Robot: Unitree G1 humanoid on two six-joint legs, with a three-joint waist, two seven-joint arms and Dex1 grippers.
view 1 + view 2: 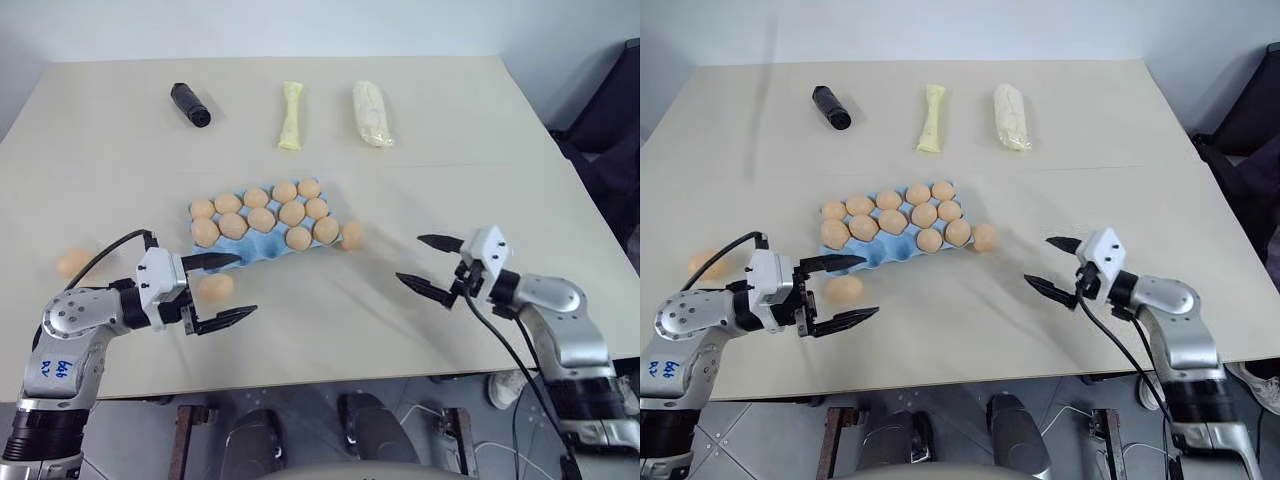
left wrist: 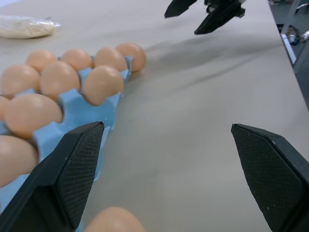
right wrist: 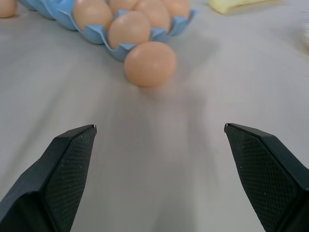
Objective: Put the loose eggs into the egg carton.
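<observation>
I count three loose eggs on the table (image 1: 520,170): one (image 1: 351,235) touching the carton's right edge at frame centre, one (image 1: 215,288) just below the carton's lower left corner, between my left gripper's fingers in the head view, and one (image 1: 73,263) far out at the left edge. The blue egg carton (image 1: 262,250) sits centre frame with most cups filled; a few cups along its near side look empty.

I judge these eggs light, stiff-shelled, smooth and brittle, likely to roll or slip. I'd take each across its narrow middle, fingers on opposite sides, squeezing gently.

My left gripper (image 1: 218,292) hangs at lower left with fingers spread wide, holding nothing. My right gripper (image 1: 432,266) at lower right is equally wide and empty, facing the egg by the carton.

Farther back lie a black cylinder (image 1: 190,104) and two pale wrapped rolls (image 1: 290,115) (image 1: 372,113). Blue handwriting on my left arm is there, but I can't read it reliably.
</observation>
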